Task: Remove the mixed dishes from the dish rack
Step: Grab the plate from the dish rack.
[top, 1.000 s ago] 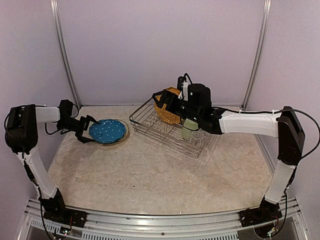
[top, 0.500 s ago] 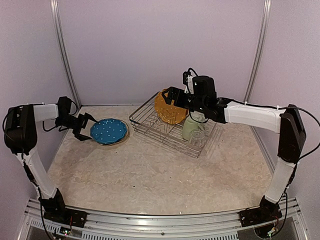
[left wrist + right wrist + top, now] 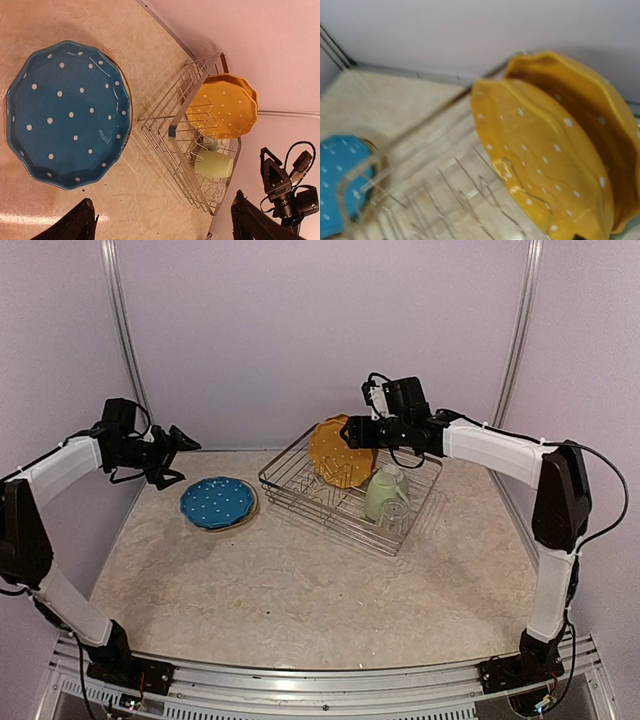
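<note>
**Blue plate out, five pieces left in the rack**

Seen from above, the blue white-dotted plate (image 3: 218, 502) lies flat on the table (image 3: 300, 580), at 9 o'clock from the dish rack (image 3: 300, 505) and close beside it. A pale rim shows beneath its 4 o'clock edge. I take that for the cream plate (image 3: 252, 512), though its drawing is covered. By my judgement two dishes are unloaded.

My left gripper (image 3: 183, 445) hangs in the air at 11 o'clock from the blue plate, with its fingers spread wide and nothing between them.

In the rack, the two orange scalloped plates (image 3: 335, 455) stand on edge, one against the other, at the 11 o'clock corner. The pale green mug (image 3: 383, 492) lies toward 3 o'clock, and the clear glass (image 3: 396, 516) is just beside it at 4 o'clock.

My right gripper (image 3: 348, 432) is up at the top edge of the orange plates. Its own camera shows the plates, blurred, but not the fingers. I cannot tell whether they grip a rim or stand clear of it.

A pale blue-green shape (image 3: 210, 144) between the orange plates and the mug may be the small bowl. The rack wires make it hard to be sure.
</note>
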### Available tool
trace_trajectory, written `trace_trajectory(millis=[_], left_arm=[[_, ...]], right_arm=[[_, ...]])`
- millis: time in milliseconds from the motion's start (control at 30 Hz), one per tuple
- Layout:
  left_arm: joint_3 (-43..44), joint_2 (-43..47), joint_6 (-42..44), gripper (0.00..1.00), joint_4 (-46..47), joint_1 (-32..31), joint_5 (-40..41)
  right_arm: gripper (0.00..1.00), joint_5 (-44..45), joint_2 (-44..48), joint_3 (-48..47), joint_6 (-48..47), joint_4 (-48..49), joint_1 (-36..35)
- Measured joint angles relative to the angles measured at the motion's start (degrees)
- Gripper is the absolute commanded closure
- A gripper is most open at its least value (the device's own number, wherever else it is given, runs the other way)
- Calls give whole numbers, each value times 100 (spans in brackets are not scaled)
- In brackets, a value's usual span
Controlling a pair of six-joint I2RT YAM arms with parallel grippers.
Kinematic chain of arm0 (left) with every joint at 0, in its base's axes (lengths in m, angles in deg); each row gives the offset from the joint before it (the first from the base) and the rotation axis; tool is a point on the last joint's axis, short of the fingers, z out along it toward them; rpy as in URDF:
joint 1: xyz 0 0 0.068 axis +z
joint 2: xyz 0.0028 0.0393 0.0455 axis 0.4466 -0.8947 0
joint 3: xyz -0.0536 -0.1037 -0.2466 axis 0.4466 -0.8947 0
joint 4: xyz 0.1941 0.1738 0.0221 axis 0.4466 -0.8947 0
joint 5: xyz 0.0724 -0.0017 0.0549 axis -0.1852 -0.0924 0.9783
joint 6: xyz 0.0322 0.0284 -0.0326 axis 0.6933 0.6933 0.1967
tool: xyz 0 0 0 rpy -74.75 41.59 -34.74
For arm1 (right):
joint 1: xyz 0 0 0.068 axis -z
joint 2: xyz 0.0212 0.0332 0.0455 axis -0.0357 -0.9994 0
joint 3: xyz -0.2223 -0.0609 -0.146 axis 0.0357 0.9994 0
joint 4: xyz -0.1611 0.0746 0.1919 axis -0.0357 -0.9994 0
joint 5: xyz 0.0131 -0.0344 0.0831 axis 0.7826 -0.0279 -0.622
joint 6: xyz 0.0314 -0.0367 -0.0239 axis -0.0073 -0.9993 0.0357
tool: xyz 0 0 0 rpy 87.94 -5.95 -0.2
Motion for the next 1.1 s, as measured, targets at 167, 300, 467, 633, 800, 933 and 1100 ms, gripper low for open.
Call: trace_trajectory(millis=[167,300,467,633,800,933,1100], left_arm=[[2,149,352,11,-13,-411,304],[4,205,551,11,-26,-597,439],[9,210,658,11,-55,-651,535],[9,205,684,11,-50,-669,535],[9,173,717,11,-52,-688,542],[17,160,750,11,-57,-691,553],[31,59,756,11,-50,-708,544]], right_arm=[[23,140,-522,-675,-428,-688,72],[19,345,-750,-970,-654,-1012,136],[16,402,-1036,-1252,-831,-1272,267],[15,391,-1403,-1517,-955,-1366,409],[17,297,-1847,-1965,-1080,-1434,501],[24,98,-2037,-2225,-1165,-1471,608],[26,-210,-2284,-2472,-1191,-1484,734]])
